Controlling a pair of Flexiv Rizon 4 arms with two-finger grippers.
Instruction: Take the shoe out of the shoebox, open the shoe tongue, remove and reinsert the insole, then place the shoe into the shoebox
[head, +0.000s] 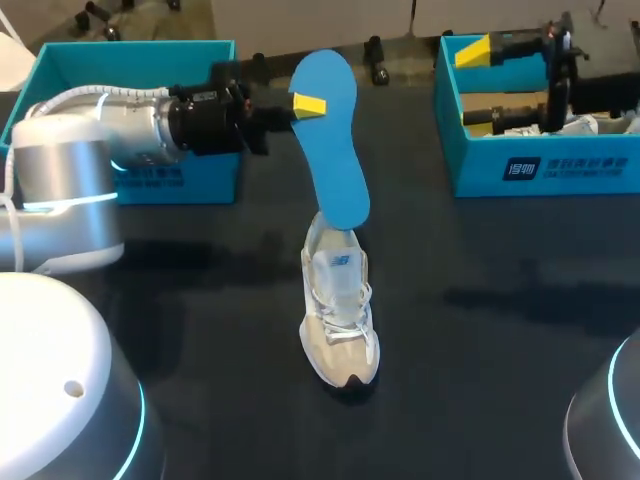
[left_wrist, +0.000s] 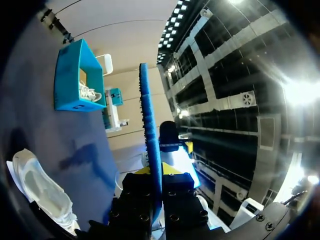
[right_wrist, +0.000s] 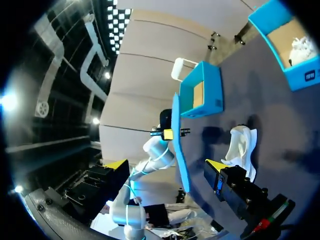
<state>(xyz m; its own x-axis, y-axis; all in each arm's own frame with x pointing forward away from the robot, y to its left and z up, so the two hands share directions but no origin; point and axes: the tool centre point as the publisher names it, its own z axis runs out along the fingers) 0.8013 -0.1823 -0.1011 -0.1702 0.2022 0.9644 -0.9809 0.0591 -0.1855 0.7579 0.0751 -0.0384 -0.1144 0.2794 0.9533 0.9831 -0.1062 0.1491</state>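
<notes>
Judging from how things lie, the first half of the task can be taken as done. The white sneaker is out of its box and stands on its sole near the middle of the table, with its toe turned toward the near edge. The blue insole is fully outside it. The whole insole is clear of the sneaker's opening. It cannot be told if the insole is on its way out or back in. Seating the insole fully and placing the sneaker into a shoebox are left to be done. The far-left shoebox and the far-right shoebox are seen at the far corners of the table, the second with something white inside.

The left gripper is closed on the far part of the insole, which is held nearly level. In the left wrist view the insole is seen edge-on, pinched between both fingers. The right gripper is held over the far-right shoebox with its fingers wide apart, and nothing is held or touched by it.
</notes>
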